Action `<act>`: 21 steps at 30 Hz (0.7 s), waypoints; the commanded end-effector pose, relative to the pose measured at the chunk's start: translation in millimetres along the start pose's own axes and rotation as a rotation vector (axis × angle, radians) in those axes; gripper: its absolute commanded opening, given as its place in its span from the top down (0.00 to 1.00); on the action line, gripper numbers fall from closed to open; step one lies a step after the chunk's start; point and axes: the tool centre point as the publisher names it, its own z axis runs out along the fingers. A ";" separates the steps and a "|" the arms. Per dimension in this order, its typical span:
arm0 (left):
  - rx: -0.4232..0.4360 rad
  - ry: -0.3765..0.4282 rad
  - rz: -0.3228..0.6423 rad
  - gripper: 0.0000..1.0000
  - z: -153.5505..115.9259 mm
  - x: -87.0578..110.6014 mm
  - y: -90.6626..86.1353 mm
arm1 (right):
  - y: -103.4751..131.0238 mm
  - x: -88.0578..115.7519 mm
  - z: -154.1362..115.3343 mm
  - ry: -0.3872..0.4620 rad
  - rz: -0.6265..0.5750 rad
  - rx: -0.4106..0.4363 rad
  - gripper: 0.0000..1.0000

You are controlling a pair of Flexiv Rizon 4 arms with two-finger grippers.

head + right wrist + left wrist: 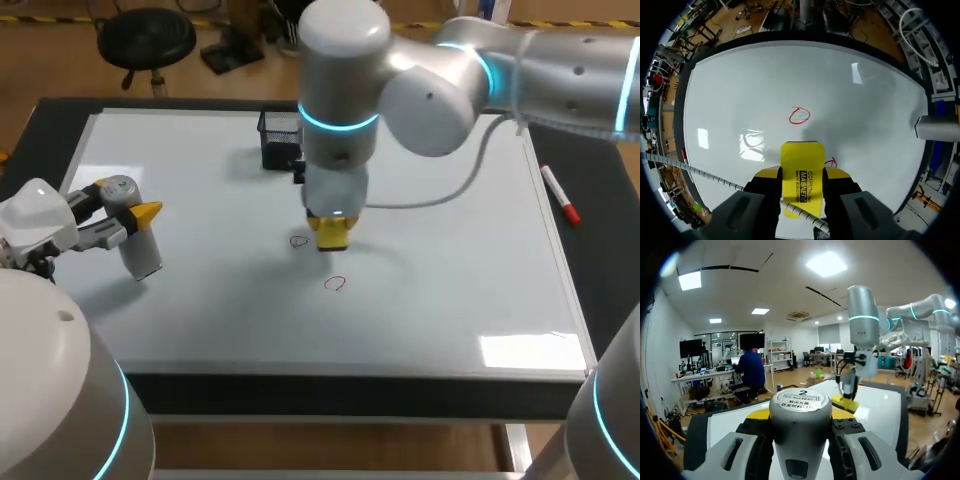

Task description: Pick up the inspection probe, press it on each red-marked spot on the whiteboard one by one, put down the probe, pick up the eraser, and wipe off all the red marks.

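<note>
1. Well to the left of the eraser (333,235), the left gripper (135,215) is holding the probe (140,245) clamped between its yellow tips. The probe is a grey cylinder with a labelled round cap (801,404), and it is hanging tilted above the whiteboard (450,300), not lying on it.
2. Just left of the eraser, the first red mark (299,241) is peeking out as a small, partly hidden curl (831,162). I judge this the mark to wipe now: a short, flat sideways stroke should be covering it.
3. The right gripper (333,222) is gripping the eraser, a yellow block with dark print (801,172), from both sides, and is pointing it straight down at the board. Whether its face is already touching the surface I cannot tell. Pressing it level and firmly is likely mattering most, since a tilted edge would be smearing the ink.
4. Ahead of the eraser, towards the robot, the second red mark (335,284) is showing as a thin closed loop (800,115), untouched and waiting for the next pass.
5. Behind the eraser a black holder (280,140) is standing, and far to its right a marker pen (560,195) is lying off the board's edge.
</note>
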 end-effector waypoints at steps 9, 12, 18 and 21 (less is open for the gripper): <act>0.000 -0.005 0.001 1.00 1.1 0.7 -1.2 | -10.3 -55.7 19.8 0.019 -0.086 -0.018 1.00; 0.000 -0.005 0.001 1.00 1.1 0.7 -1.2 | -12.5 -65.2 24.7 0.022 -0.111 -0.024 1.00; 0.000 -0.005 0.001 1.00 1.1 0.7 -1.2 | -15.7 -75.1 32.4 -0.014 -0.144 -0.044 1.00; 0.000 -0.005 0.001 1.00 1.1 0.7 -1.2 | -18.2 -78.6 33.9 -0.025 -0.147 -0.050 1.00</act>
